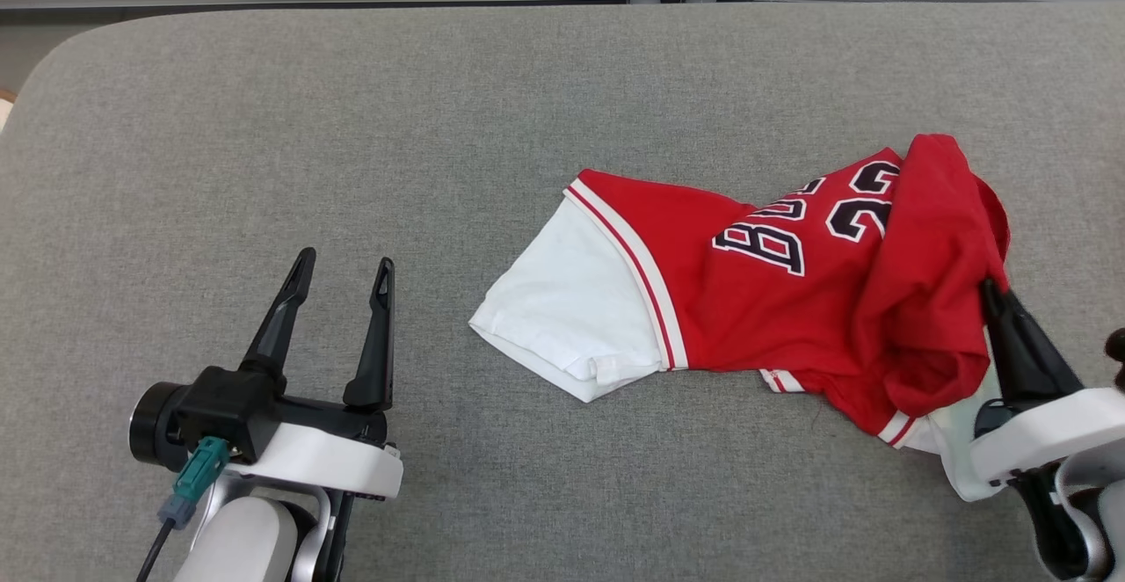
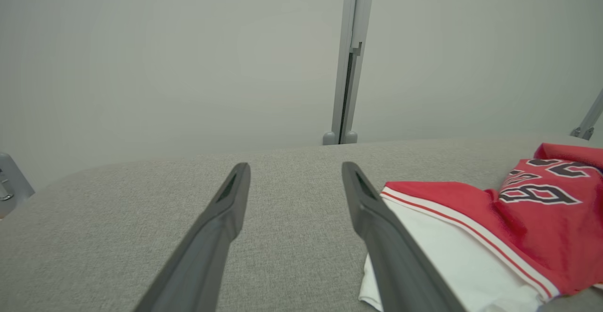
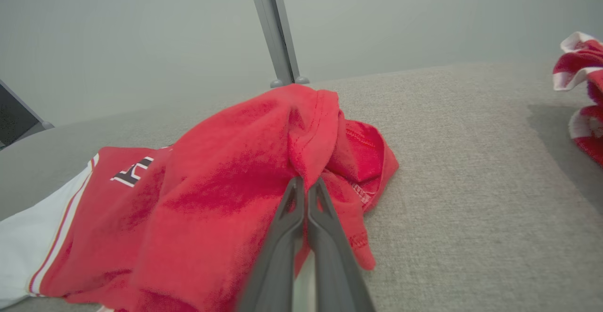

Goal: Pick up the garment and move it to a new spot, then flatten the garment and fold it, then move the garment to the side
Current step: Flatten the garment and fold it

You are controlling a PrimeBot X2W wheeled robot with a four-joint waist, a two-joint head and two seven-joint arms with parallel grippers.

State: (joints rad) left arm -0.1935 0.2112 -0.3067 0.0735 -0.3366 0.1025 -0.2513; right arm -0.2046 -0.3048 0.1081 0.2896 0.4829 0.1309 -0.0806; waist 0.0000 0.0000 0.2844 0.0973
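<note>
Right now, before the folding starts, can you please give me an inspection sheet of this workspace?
Surface: grey woven fabric tabletop, flat.
Job's things: red and white cloth jersey, crumpled, white sleeve toward the left.
Clutter: second red and white cloth bundle, apart from the jersey.
Claws: left claw open, empty; right claw shut on a red jersey fold.
Cables: dark cable with teal plug at left wrist.
Surroundings: pale wall panels, grey upright post.

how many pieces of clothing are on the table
2: the red jersey before the robot, its fold pinched by the right gripper, and a red-and-white bundle lying apart at the right wrist view's right edge, partly cut off.
</note>
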